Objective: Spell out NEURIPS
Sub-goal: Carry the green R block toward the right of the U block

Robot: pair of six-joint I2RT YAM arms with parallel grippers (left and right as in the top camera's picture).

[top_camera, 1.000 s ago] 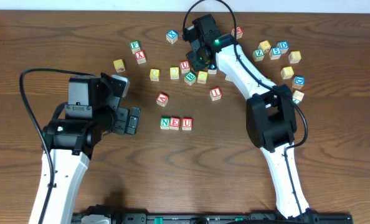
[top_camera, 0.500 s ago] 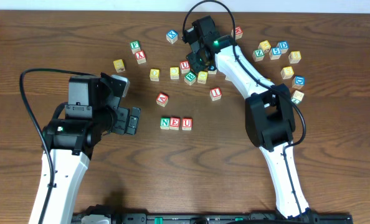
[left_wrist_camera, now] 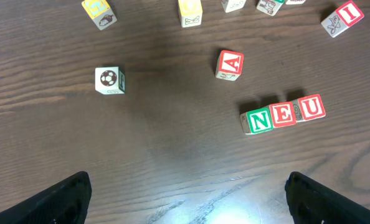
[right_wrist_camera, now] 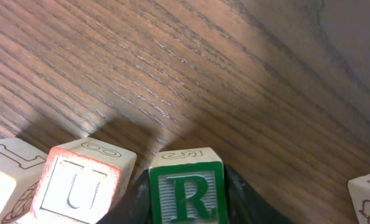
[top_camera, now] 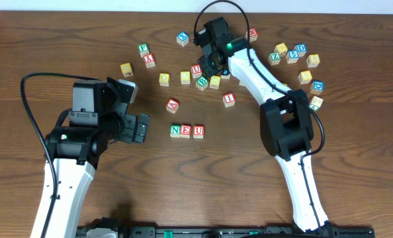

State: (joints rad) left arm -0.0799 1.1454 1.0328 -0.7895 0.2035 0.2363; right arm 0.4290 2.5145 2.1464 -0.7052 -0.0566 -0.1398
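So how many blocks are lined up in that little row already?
3: a green N, then a red E, then a red U, touching side by side near the middle. Nothing covers that row, so none seem hidden.

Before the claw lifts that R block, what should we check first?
1. R block sits inside the right claw: ok.
2. Grip tight: cannot tell.
3. Red U block clear of that claw: not ok, it sits right beside a finger.
4. N-E-U row lined up: ok.
5. Spot after the row's U free: ok.
6. Left claw open, away from the row: ok.
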